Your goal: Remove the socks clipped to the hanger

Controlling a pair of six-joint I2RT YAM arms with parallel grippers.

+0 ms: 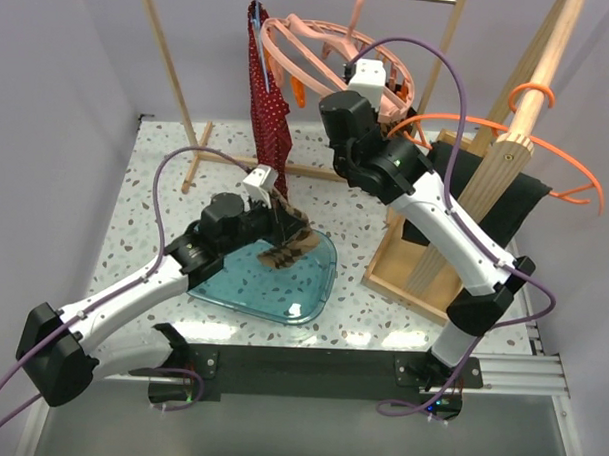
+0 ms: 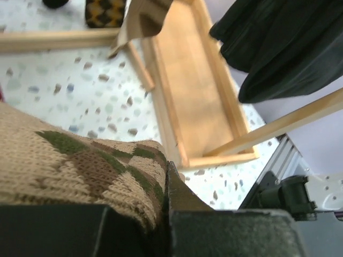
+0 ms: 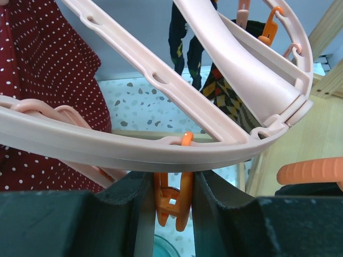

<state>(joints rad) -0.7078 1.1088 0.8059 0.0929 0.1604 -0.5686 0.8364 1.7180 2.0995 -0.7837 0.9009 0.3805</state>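
- The left hand (image 1: 281, 219) is clenched on a checkered sock (image 2: 80, 166). The brown-and-tan knit is pinched between its pads and bunches out to one side.
- A teal tray (image 1: 302, 288) lies on the desk (image 1: 156, 183) directly below that hand. I cannot tell whether the sock's loose end touches it.
- The right hand (image 3: 172, 182) is raised to the hanger (image 3: 134, 147), just under the near rim. Its jaws are closed on an orange peg (image 3: 172, 206), and I see no sock in that peg.
- Dark socks (image 3: 217, 93) with orange and yellow marks hang beyond this hand, from the far side of the hanger. Judging by that, the task is only partly done.
- Risk: if the left hand opens off-centre, the sock could land on the tray's edge and slide onto the desk.
- Risk: the knit may catch on the pads and lift away with the hand instead of falling.
- Risk: if the right hand pulls away without letting go of the peg, it would drag the rim. The hanger could then tip or swing on its hook.
- Risk: a swinging hanger would move the far socks, so a reach for them could miss.
- Risk: the red dotted garment (image 3: 48, 80) hangs close to the left of the right hand and could get snagged when that hand shifts.
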